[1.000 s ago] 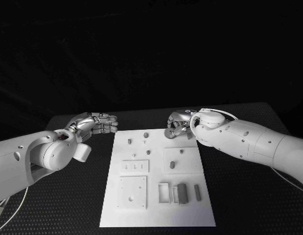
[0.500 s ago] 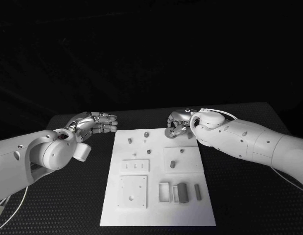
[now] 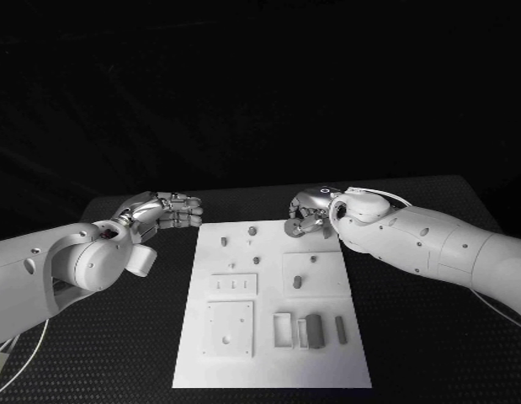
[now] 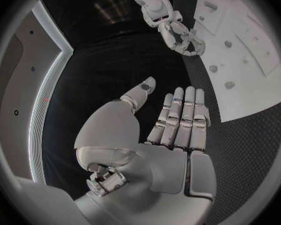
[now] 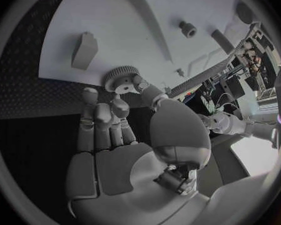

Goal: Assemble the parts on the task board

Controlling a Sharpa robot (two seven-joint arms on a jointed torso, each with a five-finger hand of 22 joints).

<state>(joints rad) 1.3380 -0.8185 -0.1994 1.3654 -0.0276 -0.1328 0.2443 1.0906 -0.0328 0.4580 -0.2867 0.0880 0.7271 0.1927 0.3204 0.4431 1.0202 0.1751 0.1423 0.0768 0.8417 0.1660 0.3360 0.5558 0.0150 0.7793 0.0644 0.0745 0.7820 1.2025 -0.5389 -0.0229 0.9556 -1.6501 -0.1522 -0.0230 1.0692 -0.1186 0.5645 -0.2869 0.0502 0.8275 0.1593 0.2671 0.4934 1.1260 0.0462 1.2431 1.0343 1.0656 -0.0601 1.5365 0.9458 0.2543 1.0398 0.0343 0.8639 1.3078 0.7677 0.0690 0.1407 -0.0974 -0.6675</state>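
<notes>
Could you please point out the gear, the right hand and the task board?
gear (image 5: 120, 78): right wrist view, toothed face.
right hand (image 3: 309, 215): head view, middle of hand.
task board (image 3: 333, 370): head view, bare near corner.

The right hand (image 3: 310, 215), pinching a gear (image 5: 120, 78), blocks the task board's (image 3: 273, 370) far right corner. The left hand (image 3: 163, 210) hangs off its far left edge over bare tabletop (image 3: 127, 337). Between them the board lies reachable from above, though small parts (image 3: 312, 331) seem to stud it.

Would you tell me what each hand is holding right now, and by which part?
The right hand pinches a small gear by its toothed rim, between fingertips. The left hand holds nothing.
</notes>
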